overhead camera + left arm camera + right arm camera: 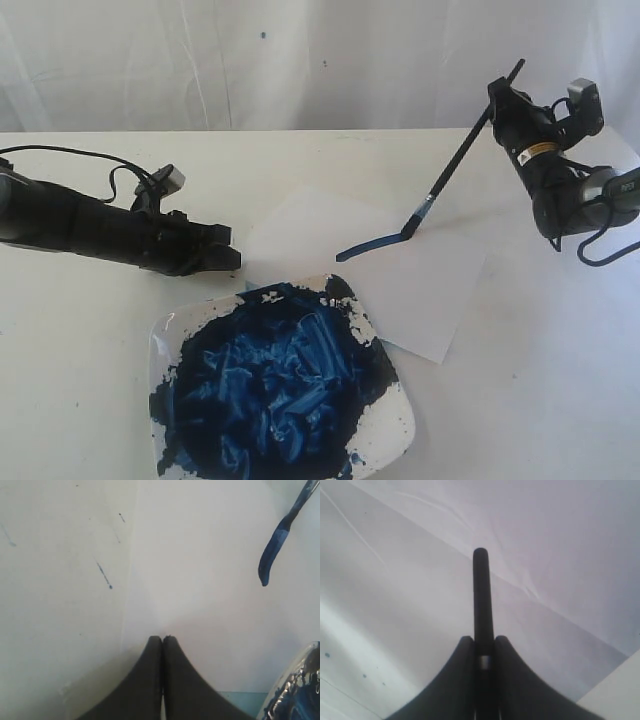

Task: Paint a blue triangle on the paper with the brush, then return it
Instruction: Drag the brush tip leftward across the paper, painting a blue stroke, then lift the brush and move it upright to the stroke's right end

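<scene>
1. On the left we see the left hand (225,255) low over the white tabletop (80,350); in the left wrist view its two fingers (150,680) are pressed together with nothing between them, their tips at the near edge of the paper (200,580).
2. Just right of that hand and nearer the camera sits a square white plate (165,335), thickly covered with dark-blue paint; its far corner lies just beside the paper's edge.
3. The paper (430,290) lies flat on the tabletop at the middle, turned at an angle.
4. On the paper we find one blue stroke (370,247), slightly curved; it also shows in the left wrist view (272,555).
5. The brush (460,160) leans, its bristles touching the paper at the stroke's right end; its black handle rises up and to the right.
6. On the right, the right hand (505,100) grips the handle near its upper end; in the right wrist view the fingers (507,680) are clamped narrowly on the handle (481,595).
</scene>
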Robot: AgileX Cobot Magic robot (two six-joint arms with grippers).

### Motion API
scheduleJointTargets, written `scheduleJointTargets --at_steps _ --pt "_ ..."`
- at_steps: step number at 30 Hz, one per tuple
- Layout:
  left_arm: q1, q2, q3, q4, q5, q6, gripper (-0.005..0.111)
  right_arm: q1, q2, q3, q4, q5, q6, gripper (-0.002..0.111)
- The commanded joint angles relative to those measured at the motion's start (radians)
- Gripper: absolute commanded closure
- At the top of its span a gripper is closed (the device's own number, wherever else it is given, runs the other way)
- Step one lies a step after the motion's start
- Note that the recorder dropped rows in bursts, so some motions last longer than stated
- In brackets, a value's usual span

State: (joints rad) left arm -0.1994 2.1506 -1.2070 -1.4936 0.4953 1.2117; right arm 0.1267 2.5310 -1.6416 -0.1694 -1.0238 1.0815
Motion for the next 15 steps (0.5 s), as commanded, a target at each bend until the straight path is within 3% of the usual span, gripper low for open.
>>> scheduleJointTargets --at_steps 1,15 --pt "-0.006 0.041 0.018 0.018 -0.033 -0.026 0.107 -0.008 -0.002 -0.002 -0.007 -0.027 0.006 0.108" --pt "-0.006 0.041 0.018 0.018 -0.033 -0.026 0.107 -0.008 -0.004 -0.002 -0.099 -0.197 0.185 0.108"
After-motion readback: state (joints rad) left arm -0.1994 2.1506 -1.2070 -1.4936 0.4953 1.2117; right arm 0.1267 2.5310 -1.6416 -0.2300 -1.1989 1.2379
